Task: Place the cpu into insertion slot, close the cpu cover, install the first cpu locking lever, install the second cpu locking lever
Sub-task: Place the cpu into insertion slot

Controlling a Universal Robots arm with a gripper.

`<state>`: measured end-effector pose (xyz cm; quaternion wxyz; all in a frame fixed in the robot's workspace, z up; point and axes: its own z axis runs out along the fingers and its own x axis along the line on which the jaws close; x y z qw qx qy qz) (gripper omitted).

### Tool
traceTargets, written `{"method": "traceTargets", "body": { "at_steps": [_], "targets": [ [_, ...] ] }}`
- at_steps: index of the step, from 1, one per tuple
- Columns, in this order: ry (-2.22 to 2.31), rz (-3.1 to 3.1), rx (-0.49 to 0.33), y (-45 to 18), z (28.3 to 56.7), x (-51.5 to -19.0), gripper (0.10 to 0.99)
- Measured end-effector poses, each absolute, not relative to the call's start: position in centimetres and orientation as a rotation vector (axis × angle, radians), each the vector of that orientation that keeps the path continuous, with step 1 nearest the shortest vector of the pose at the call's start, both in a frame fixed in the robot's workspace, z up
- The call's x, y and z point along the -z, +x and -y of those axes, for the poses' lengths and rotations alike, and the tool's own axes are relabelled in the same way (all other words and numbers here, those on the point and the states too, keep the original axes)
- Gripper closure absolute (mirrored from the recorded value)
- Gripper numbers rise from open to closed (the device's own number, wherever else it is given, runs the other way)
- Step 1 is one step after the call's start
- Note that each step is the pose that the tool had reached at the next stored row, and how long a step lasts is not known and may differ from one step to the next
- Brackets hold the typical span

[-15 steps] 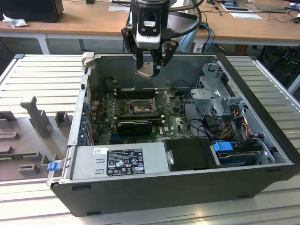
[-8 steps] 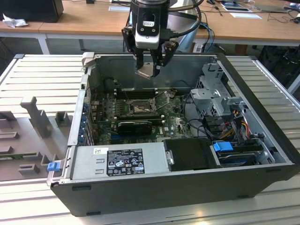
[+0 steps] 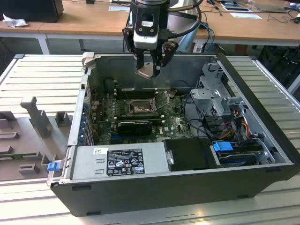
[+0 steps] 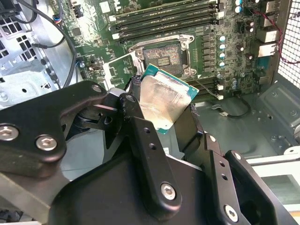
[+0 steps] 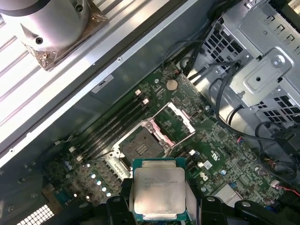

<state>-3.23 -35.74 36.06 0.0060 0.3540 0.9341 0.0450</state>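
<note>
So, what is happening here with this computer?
The robot's gripper is shut on the cpu and holds it in the air over the motherboard inside the open computer case. The insertion slot below is empty, and the cpu cover is swung open beside it. The cpu is not yet placed.

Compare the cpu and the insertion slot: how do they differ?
The silver-topped square cpu hangs in the black claw; the dark-centred square insertion slot lies flat on the green circuit board. The cpu's top is pale metal; the slot's centre is dark and unfilled. Both are square.
</note>
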Motion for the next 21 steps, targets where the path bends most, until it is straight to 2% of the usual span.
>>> {"method": "traceTargets", "body": {
  "at_steps": [21],
  "targets": [
    [1.241,-2.865,-0.14,-3.23,35.74,-36.03,0.553]
  ]
}}
